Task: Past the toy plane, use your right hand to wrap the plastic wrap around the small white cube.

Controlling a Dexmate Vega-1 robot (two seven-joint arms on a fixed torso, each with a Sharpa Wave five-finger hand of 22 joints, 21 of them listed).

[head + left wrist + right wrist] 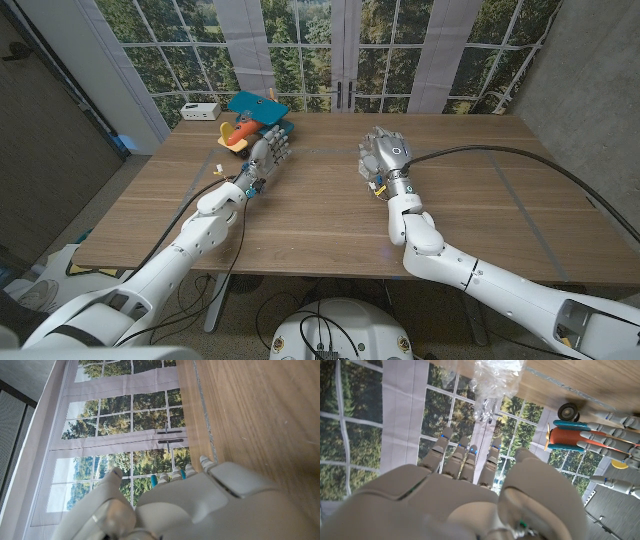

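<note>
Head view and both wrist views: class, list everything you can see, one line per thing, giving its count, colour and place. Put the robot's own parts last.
table: one, brown wood, under everything.
toy plane: one, orange body with blue wings and a black wheel, far left part of the table.
box: one, white, far left corner of the table, behind the plane.
plastic wrap: one crumpled piece, clear, hanging in the air under the right hand.
windows: white frames, green trees outside, behind the table.
left robot hand: one, grey, fingers stretched over the toy plane.
right robot hand: one, grey, mid table, fingers apart.
</note>
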